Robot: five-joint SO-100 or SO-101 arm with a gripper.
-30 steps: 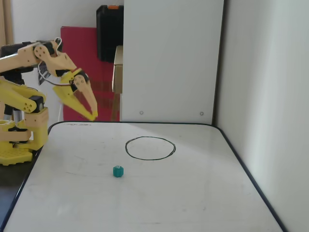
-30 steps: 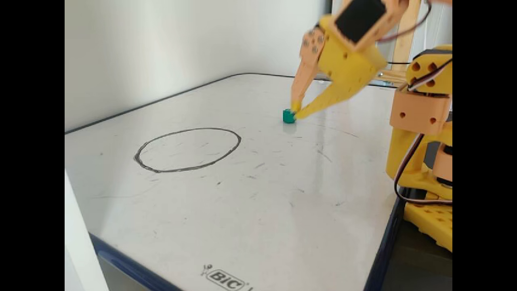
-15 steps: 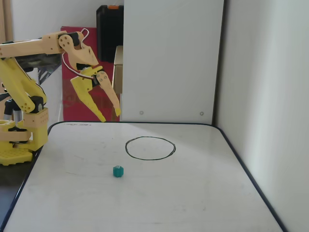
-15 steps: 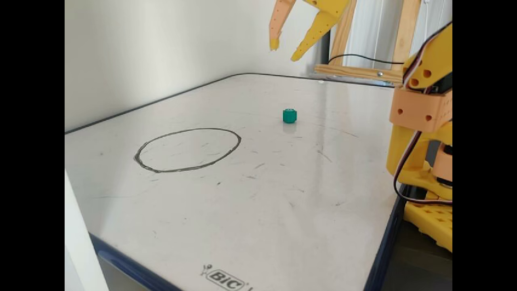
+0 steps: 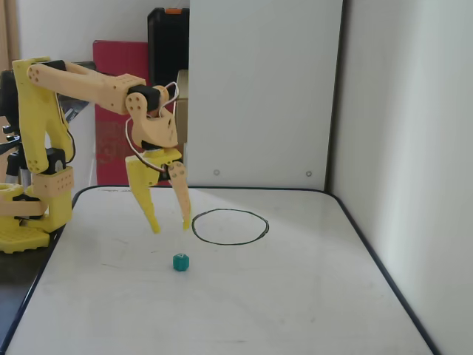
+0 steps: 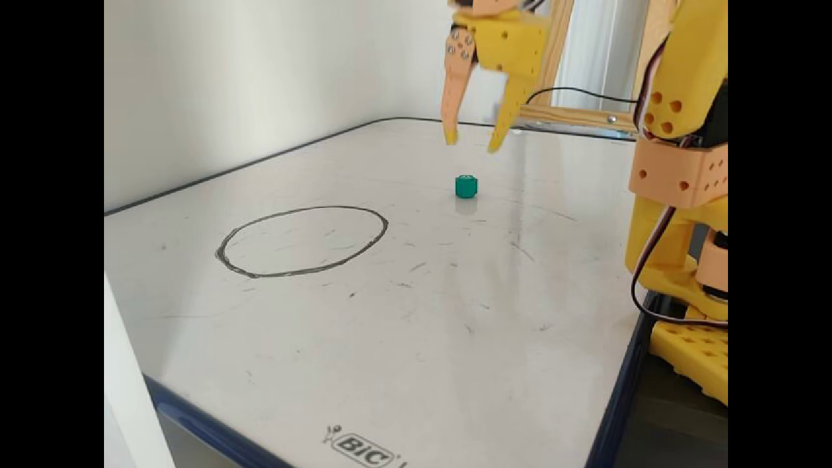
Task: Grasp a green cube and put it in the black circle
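The green cube (image 5: 181, 262) (image 6: 466, 186) is a tiny teal block resting on the white board. The black circle (image 5: 230, 226) (image 6: 227, 243) is a thin drawn oval on the board, empty, a short way from the cube. My gripper (image 5: 171, 225) (image 6: 472, 141) hangs open and empty above the board, fingers pointing down. In a fixed view its tips are above and slightly behind the cube, left of the circle. It touches nothing.
The white board (image 5: 281, 310) (image 6: 416, 338) has a dark blue rim. The arm's yellow base (image 5: 29, 222) (image 6: 689, 260) stands at the board's edge. White walls (image 5: 399, 111) close two sides. A red panel (image 5: 111, 111) and black case stand behind.
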